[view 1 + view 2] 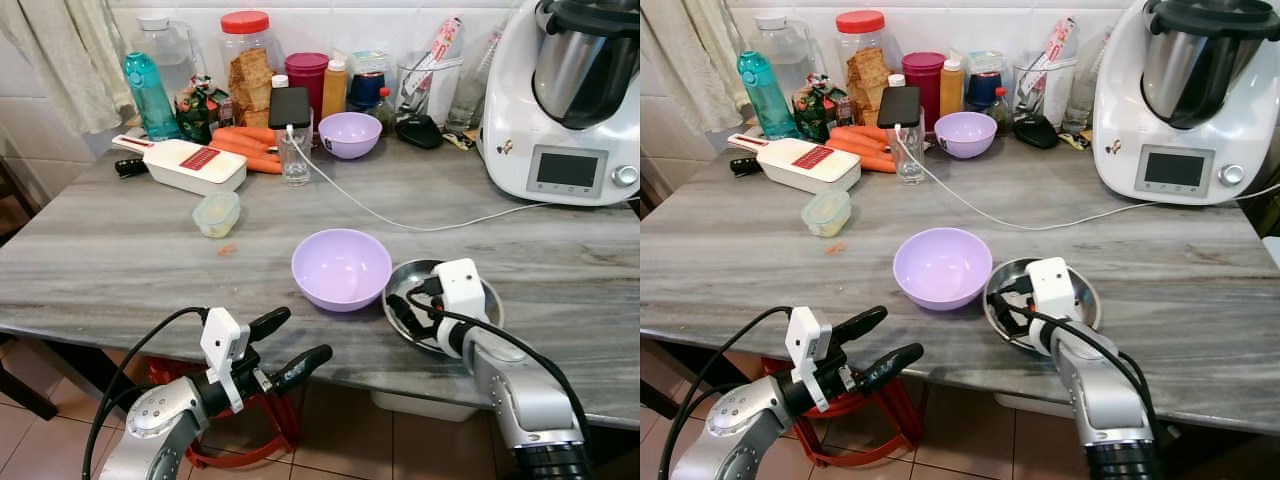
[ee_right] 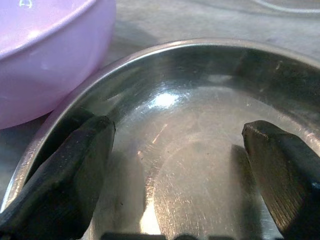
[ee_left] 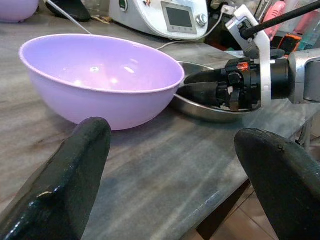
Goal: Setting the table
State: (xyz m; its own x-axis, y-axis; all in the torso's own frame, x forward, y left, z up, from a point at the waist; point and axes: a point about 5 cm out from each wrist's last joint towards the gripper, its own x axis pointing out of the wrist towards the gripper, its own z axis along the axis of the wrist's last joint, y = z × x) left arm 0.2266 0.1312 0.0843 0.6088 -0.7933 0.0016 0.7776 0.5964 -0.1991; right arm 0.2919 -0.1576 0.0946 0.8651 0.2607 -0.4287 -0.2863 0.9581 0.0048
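A steel plate [image 1: 487, 300] is seen at the lower right of the left eye view, lying flat near the front edge of the grey marble counter [image 1: 120, 270]. The right gripper [image 1: 405, 315] is placed over the plate's left half, its two black fingers spread apart and resting inside the dish with nothing held between them; in the right wrist view the fingers [image 2: 60, 170] are shown low over the shiny bottom of the plate. The plate is round, so no long axis or pointing direction can be given; its open side is turned upward.

A purple bowl [image 1: 341, 268] is set upright just left of the plate, near the lower centre of the frame, its rim almost meeting the plate's rim; whether they touch cannot be told. The left gripper [image 1: 290, 345] is held at the lower left, at the counter's front edge and above it, its fingers released and wide apart, directed toward the bowl. A second purple bowl [image 1: 350, 134] is placed at the upper centre, and a white kitchen machine [image 1: 560, 100] is seen at the upper right.
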